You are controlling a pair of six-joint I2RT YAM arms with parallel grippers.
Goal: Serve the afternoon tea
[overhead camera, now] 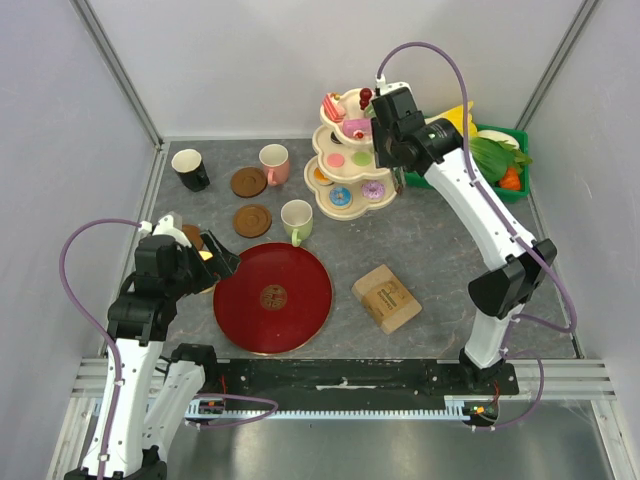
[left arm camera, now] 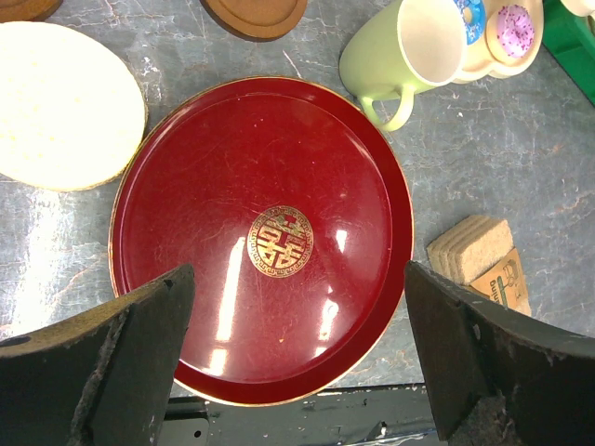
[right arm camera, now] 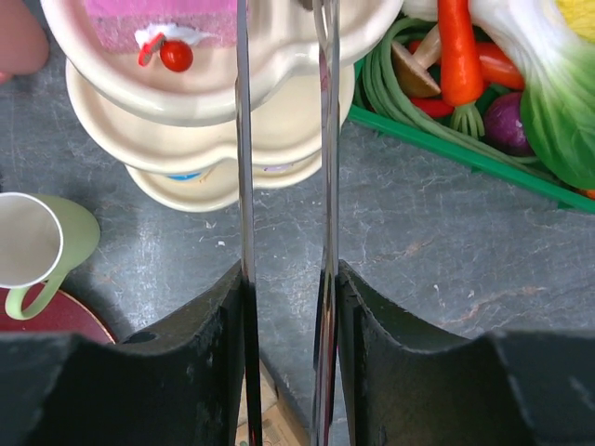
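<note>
A cream three-tier stand (overhead camera: 322,142) at the back holds the afternoon tea pastries: a pink cake slice (right arm camera: 158,23) with a cherry on top, macarons (overhead camera: 335,160) in the middle, and iced donuts (overhead camera: 340,196) at the bottom. My right gripper (overhead camera: 378,135) hangs beside the top tier, shut on metal tongs (right arm camera: 244,186). The tong tips run out of the frame above the stand. A black mug (overhead camera: 190,168), a pink mug (overhead camera: 274,163) and a pale-green mug (overhead camera: 297,220) stand near two brown coasters (overhead camera: 248,181). My left gripper (left arm camera: 297,307) is open and empty over the far-left rim of the red plate (left arm camera: 186,186).
A tan block (overhead camera: 386,297) lies right of the red plate. A green crate (overhead camera: 517,192) of toy vegetables sits at the back right, close behind the right arm. A cream round disc (left arm camera: 65,102) lies left of the plate. Walls enclose the table.
</note>
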